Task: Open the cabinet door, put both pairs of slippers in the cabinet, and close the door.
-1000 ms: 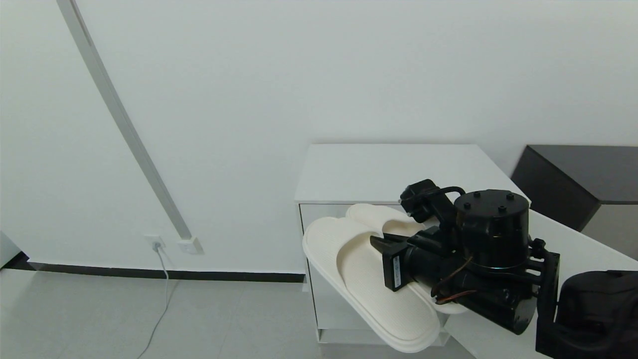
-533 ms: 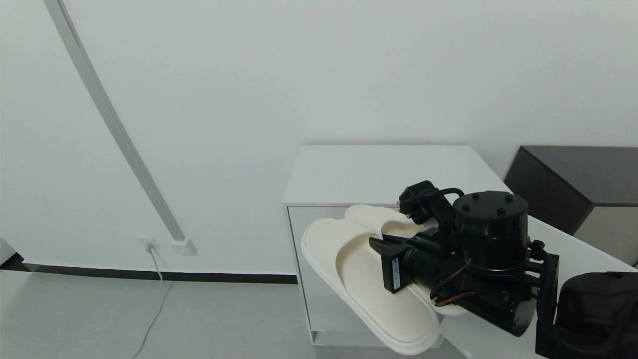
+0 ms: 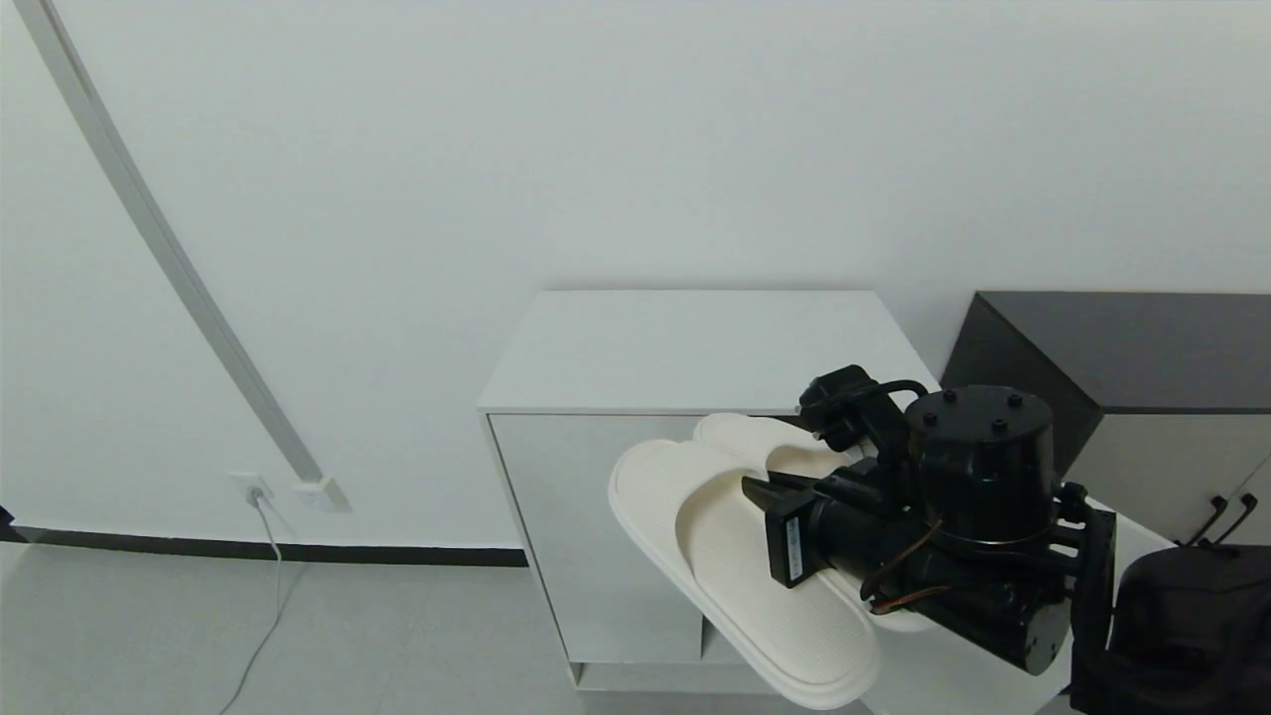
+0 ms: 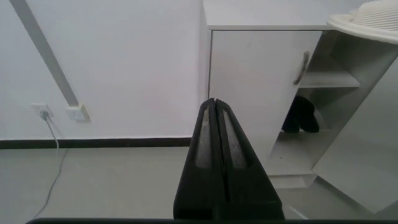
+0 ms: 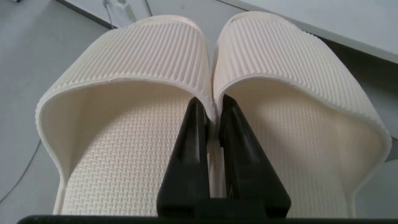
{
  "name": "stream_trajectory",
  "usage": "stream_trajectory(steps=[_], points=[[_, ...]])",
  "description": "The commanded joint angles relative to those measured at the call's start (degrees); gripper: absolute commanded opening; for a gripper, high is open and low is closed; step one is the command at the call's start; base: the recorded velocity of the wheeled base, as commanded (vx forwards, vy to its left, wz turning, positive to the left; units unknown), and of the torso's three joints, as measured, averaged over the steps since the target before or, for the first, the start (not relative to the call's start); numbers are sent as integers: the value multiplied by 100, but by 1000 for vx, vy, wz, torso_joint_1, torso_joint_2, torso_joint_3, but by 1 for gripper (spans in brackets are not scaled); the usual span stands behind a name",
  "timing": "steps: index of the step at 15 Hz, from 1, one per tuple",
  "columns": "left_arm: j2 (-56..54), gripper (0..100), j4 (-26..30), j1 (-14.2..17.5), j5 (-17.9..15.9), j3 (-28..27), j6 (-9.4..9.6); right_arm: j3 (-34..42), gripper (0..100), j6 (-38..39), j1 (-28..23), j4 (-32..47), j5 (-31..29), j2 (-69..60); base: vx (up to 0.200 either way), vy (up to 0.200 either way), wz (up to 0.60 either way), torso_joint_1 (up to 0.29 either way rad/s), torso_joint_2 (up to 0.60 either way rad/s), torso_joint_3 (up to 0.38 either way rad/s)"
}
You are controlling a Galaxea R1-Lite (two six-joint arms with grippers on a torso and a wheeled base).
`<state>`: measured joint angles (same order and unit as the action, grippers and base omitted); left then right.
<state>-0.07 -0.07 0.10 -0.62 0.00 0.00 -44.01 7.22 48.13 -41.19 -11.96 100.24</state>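
Now the right gripper (image 5: 211,107) is pinching the cream slippers (image 5: 134,68), cabinet (image 3: 685,348) beyond it; the left gripper (image 4: 215,106) is hanging pressed together.

Cabinet opening
Right half of the white cabinet (image 4: 249,81) stands open; a dark object (image 4: 300,115) occupies its lower bay.

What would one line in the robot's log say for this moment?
right gripper: shut on cream slippers | left gripper: shut, empty | cabinet: door open, shelves showing
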Motion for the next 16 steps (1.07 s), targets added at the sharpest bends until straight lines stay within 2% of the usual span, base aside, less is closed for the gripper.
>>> stream_trajectory(steps=[1, 4, 16], points=[[7, 0, -1, -1, 1, 0, 0, 33, 0, -1, 4, -3, -8, -5, 0, -200, 0, 2, 7, 2], [7, 0, -1, -1, 1, 0, 0, 77, 0, -1, 4, -3, -26, -5, 0, -200, 0, 1, 2, 1], [7, 0, -1, 8, 1, 0, 9, 288, 0, 8, -84, -231, 1, 74, 0, 0, 0, 0, 0, 0]])
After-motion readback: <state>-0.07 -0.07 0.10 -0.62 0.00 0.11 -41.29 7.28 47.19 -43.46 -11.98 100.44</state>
